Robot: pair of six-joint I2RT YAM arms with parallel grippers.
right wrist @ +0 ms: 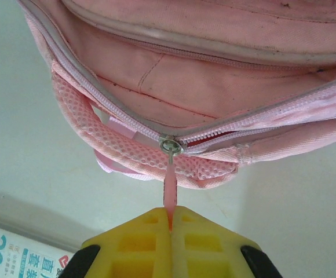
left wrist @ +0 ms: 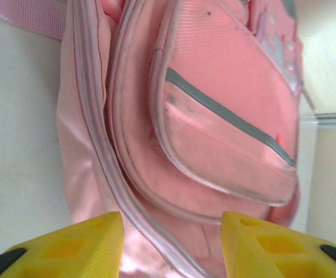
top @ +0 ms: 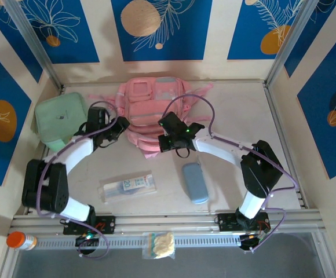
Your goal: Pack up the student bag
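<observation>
Packing looks barely begun: the bag (top: pixel 148 110) lies far-middle on the table (top: pixel 243 116), right gripper (right wrist: pixel 171 223) pinching its zip pull (right wrist: pixel 170 182), left gripper (left wrist: pixel 171 231) standing open at its side, while packet (top: pixel 127 186), pouch (top: pixel 195 182) and green case (top: pixel 61 119) lie outside.

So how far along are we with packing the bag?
Early. Nothing looks packed: the flat packet and blue case lie on the table. In hand: the right end effector is shut on the zip pull of the student bag, whose zip is parted on one side of the slider; the left end effector is open at the bag's side. Remaining: finish unzipping, load the items, close up.
</observation>
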